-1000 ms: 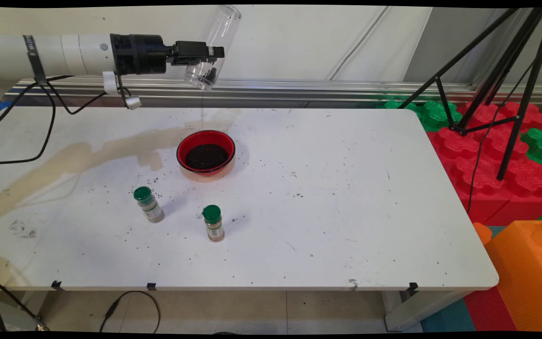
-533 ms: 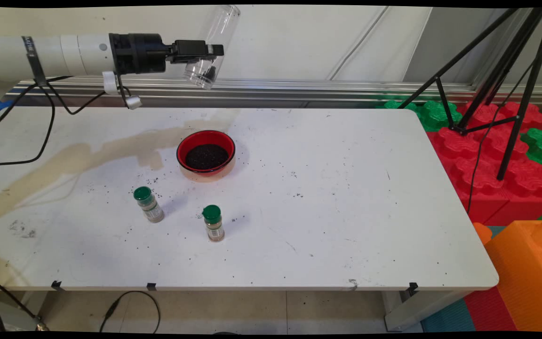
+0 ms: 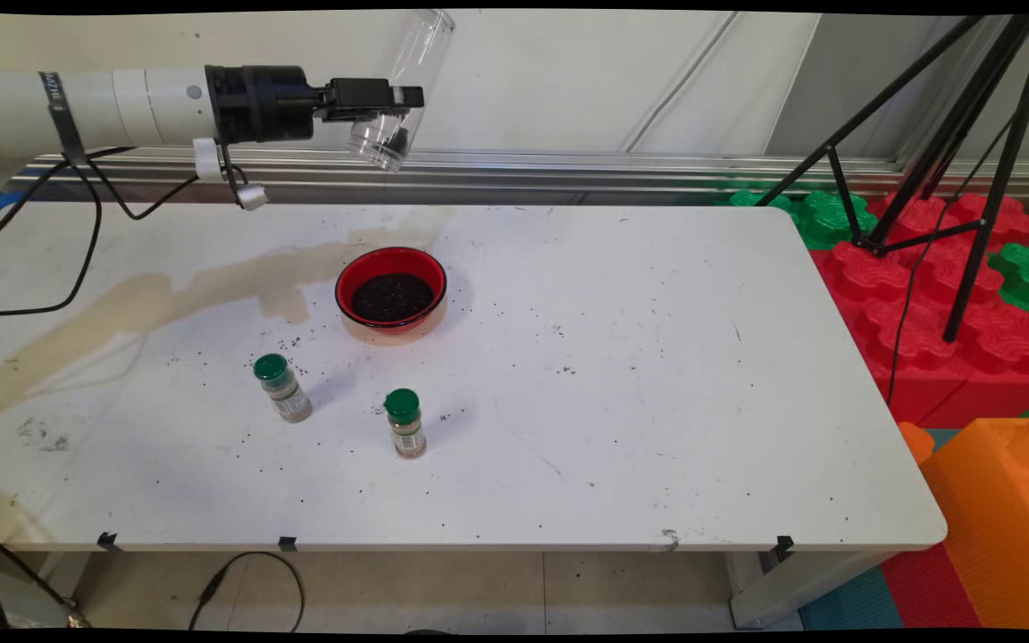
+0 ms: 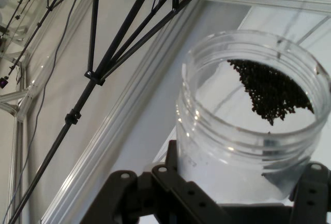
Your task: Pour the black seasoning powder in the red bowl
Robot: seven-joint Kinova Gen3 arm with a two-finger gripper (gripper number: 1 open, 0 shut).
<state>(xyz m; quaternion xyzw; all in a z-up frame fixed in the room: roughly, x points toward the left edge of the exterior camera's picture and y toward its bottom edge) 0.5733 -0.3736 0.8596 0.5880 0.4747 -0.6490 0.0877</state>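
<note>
The gripper (image 3: 394,92) clamps a clear plastic jar (image 3: 400,89) tilted mouth-down, its long axis slanting, with the red bowl (image 3: 390,292) almost directly below the fingers.

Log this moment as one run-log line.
gripper: shut on clear plastic jar, tilted mouth-down, few dark granules inside | below: red bowl of dark granules | two green-capped spice bottles upright

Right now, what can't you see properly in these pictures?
- Jar: its upper end is cut off by the main view's top edge.
- Shaker and shaker labels: too small to read in the main view.
- Bowl floor: hidden under dark grains.
- Pincer fingertips: hidden behind the jar in the hand view.
- Table: out of the hand view.
</note>
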